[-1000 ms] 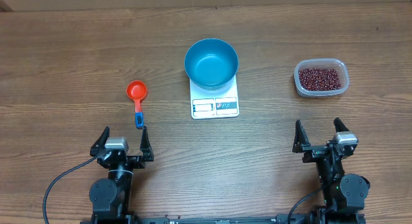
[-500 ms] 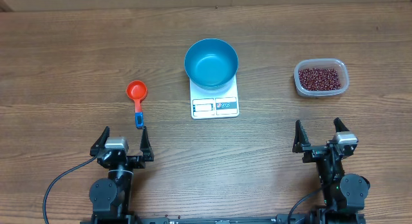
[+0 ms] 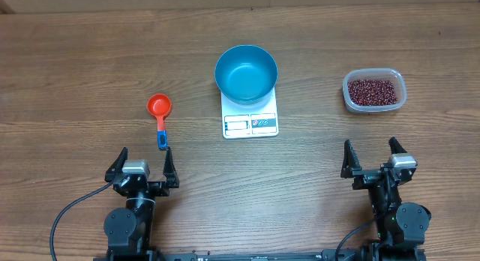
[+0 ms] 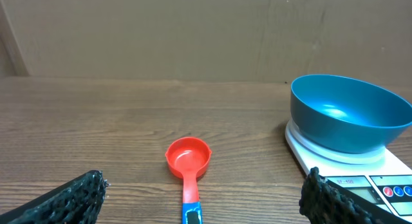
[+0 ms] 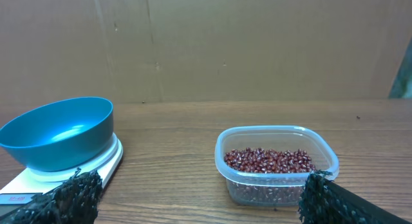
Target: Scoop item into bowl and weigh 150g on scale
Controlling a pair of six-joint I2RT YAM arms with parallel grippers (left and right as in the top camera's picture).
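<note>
Down at the near left, the left gripper [image 3: 144,153] is held well above the wooden worktop [image 3: 75,66] with its jaws spread wide and holding nothing. Just beyond it lies a small red scoop [image 3: 159,111], its round cup towards the far side and its handle running back towards the arm. The handle's blue tip lies below the gripper's right-hand finger; the two do not touch. Towards the middle stands the white scale [image 3: 250,124], its display and button strip facing the near edge. The bright-blue bowl [image 3: 246,73] sits on the far part of the scale's platform, wider than the scale and overhanging it on both sides, and shows a smooth blue inside. Well apart to the right, a clear plastic tub [image 3: 349,96] rests on the worktop, and the dark red-brown beans [image 3: 372,91] lie heaped loosely in its bottom. At the near right, nearer than the tub, the right gripper [image 3: 369,145] is also well above the worktop with its jaws wide apart and gripping nothing.
</note>
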